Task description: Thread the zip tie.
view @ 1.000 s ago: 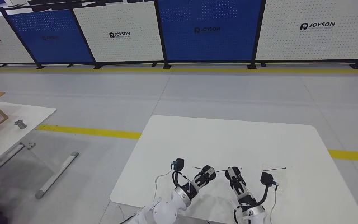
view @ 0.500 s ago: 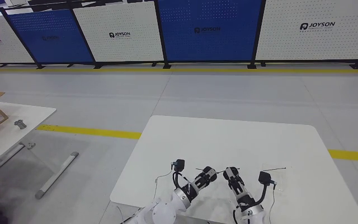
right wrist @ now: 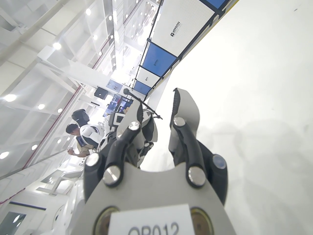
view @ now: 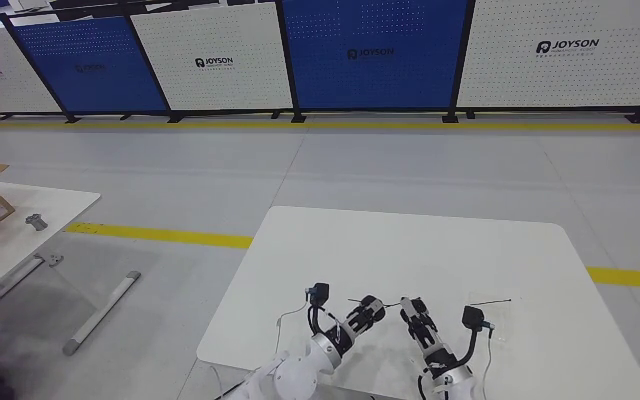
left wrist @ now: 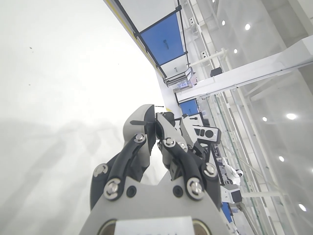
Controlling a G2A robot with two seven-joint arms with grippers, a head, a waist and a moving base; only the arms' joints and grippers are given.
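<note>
Top camera looks down on the table (view: 420,250); wrist cameras (close, low) skim across it.

A white rectangular table (view: 400,240) with rounded corners is seen, its top plain and matte. One thin black zip tie (view: 490,301) is laid flat on its near right part, and a few small dark specks (left wrist: 31,48) are scattered elsewhere on it.

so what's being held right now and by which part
The left claw pinches the zip tie partway along its strap; the right claw is open, holding nothing.
</note>
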